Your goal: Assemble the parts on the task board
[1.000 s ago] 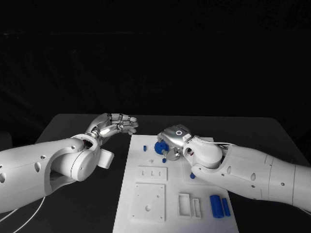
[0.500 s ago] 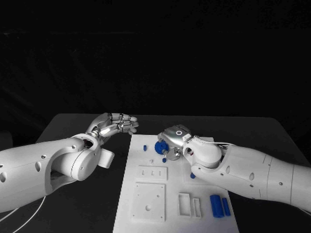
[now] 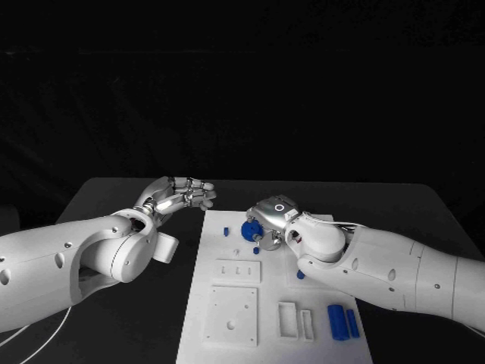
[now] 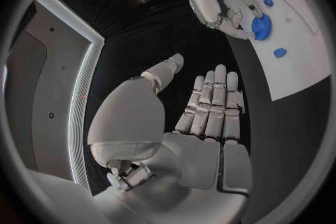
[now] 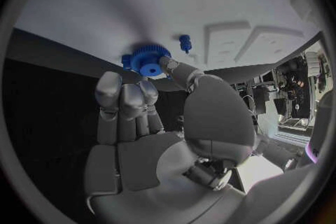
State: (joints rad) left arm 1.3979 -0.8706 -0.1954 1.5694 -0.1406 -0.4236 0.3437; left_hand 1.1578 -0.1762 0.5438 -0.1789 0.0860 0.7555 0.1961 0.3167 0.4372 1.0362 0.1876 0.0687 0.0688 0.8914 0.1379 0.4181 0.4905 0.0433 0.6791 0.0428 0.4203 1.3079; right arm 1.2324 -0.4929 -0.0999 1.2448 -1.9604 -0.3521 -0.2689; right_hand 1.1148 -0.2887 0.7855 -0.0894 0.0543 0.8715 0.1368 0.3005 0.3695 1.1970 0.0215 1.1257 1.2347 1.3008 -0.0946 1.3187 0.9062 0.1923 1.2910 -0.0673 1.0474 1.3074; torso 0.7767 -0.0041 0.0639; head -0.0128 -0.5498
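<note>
The right hand (image 3: 271, 220) is over the far part of the board (image 3: 267, 334) and holds a blue gear (image 5: 148, 59) between the thumb and the fingertips; in the right wrist view the gear sits just off the board's surface, beside a small blue peg (image 5: 185, 42) standing in the board. In the left wrist view the same gear (image 4: 261, 26) is visible against the right hand's fingers (image 4: 231, 14), with 2 small blue parts (image 4: 279, 52) close by on the board. The left hand (image 3: 180, 194) is above the table (image 3: 111, 193), just off the board's left edge, holding nothing, fingers extended side by side and thumb apart. Near the board's front edge, 2 blue cylinders (image 3: 342, 321) lie side by side, next to 2 white open rectangular frames and a square plate with holes.
</note>
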